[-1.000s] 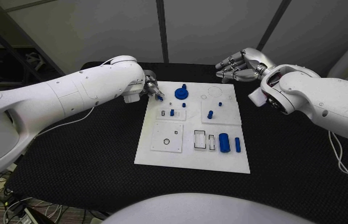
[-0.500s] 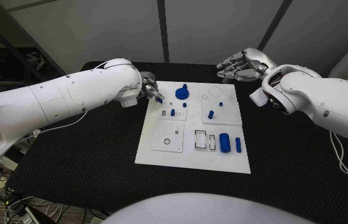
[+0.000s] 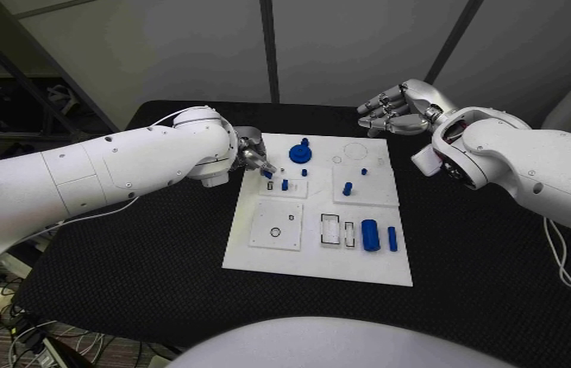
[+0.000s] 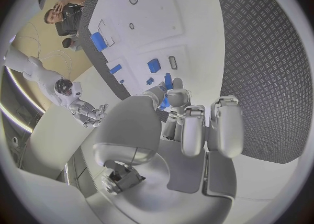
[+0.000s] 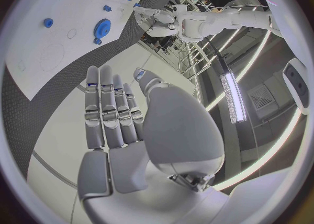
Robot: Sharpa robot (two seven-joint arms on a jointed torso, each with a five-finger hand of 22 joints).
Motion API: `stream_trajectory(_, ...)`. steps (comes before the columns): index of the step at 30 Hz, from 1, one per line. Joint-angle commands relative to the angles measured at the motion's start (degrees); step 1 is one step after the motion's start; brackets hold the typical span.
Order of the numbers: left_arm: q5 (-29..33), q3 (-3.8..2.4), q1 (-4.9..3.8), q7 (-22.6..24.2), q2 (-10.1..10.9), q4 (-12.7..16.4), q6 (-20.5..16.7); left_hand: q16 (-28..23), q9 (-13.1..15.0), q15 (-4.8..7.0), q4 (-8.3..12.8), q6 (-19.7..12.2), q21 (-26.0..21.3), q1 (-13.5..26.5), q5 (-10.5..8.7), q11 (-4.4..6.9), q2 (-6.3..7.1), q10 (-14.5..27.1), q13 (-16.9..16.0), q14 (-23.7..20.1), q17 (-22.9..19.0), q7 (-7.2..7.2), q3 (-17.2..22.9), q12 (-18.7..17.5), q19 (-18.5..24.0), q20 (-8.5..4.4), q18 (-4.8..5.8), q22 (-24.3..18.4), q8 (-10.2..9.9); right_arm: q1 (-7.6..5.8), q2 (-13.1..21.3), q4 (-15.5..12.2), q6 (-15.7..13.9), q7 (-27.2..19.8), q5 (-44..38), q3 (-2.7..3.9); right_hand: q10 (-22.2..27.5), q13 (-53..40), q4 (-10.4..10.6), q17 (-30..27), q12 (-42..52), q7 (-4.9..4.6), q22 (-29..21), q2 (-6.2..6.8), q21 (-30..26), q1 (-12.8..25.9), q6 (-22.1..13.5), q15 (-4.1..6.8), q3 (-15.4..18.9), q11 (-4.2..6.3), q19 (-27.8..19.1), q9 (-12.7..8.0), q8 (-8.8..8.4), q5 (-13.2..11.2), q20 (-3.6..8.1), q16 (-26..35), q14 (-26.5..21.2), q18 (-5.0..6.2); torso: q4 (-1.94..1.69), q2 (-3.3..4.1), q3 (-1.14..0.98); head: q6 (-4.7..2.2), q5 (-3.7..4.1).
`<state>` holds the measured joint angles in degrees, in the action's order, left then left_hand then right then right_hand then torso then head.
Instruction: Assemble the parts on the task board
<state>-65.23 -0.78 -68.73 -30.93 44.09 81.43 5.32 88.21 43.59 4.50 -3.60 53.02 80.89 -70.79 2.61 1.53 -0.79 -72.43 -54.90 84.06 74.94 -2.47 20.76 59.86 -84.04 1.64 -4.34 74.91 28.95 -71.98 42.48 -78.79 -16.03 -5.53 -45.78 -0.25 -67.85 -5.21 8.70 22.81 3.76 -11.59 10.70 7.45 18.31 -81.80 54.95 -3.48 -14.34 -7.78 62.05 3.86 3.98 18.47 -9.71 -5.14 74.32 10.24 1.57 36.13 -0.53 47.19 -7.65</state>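
Observation:
The white task board (image 3: pixel 274 252) lies in the middle of the black table. A blue gear (image 3: pixel 299 153), small blue pegs (image 3: pixel 346 189) and a thick blue cylinder (image 3: pixel 369 234) are on it. My left hand (image 3: pixel 251 158) hovers at the board's back left corner and pinches a small blue part (image 3: pixel 266 171) at its fingertips. In the left wrist view the same small blue part (image 4: pixel 166 98) shows between the fingers (image 4: pixel 186 124), just above the board (image 4: pixel 157 9). My right hand (image 3: pixel 398 109) floats beyond the board's back right corner, fingers apart and holding nothing. In its own wrist view the right hand (image 5: pixel 111 114) is likewise bare.
A slim blue bar (image 3: pixel 392 238) lies beside the thick cylinder, next to outlined rectangular slots (image 3: pixel 328 228). A raised white plate (image 3: pixel 276 224) with a round hole occupies the board's front left. Black matting (image 3: pixel 143 252) surrounds the board on all sides.
My left hand has crept in over the board's back left corner with the small blue part, the arm swinging in behind it. The right hand has stayed put.

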Motion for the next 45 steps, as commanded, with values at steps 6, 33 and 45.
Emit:
stream_trajectory(6,-2.3,-0.01,0.64,-0.7,0.3,1.3,-2.3,0.2,0.1,0.39,4.5,0.0,0.2,-0.1,0.08,0.14,0.72,-0.6,-0.2,5.5,13.9,0.1,4.9,0.2,-1.1,-0.32,1.81,4.9,0.4,-0.08,0.0,0.0,0.2,-0.5,-0.1,0.02,0.4,0.1,-0.1,-0.1,0.0,-0.32,-0.1,-0.28,-0.3,0.1,-0.1,-0.3,0.2,0.14,0.5,0.0,0.1,0.1,0.05,0.3,0.0,0.2,0.08,0.07,0.0,0.1,-0.03)
stream_trajectory(33,-4.9,-0.01,2.45,-2.0,0.0,1.7,-3.1,0.2,0.2,0.45,4.4,0.2,0.2,0.2,0.09,0.19,0.89,-0.9,-0.5,5.5,14.0,0.14,5.9,0.5,-1.1,-0.37,1.82,5.0,0.5,-0.07,0.3,-0.2,0.3,-0.5,0.0,0.01,0.4,0.1,-0.1,-0.1,0.0,-0.32,-0.1,-0.28,-0.3,0.1,-0.1,-0.3,0.2,0.14,0.5,0.0,0.1,0.1,0.05,0.3,0.0,0.2,-0.06,0.05,0.04,0.16,0.12)
stream_trajectory(45,-5.0,-0.01,2.54,-2.1,-0.3,1.6,-2.3,0.2,0.2,0.45,4.4,0.2,0.2,0.2,0.09,0.19,0.89,-0.9,-0.5,5.5,14.0,0.14,5.9,0.5,-1.1,-0.37,1.82,5.0,0.5,-0.06,0.2,-0.1,0.4,-0.6,0.2,0.01,0.4,0.1,-0.1,-0.1,0.0,-0.36,-0.3,-0.37,-0.6,0.1,-0.2,-0.33,0.2,0.11,0.6,0.0,0.09,0.2,0.03,0.5,0.0,0.2,0.1,0.07,0.03,0.35,-0.11)
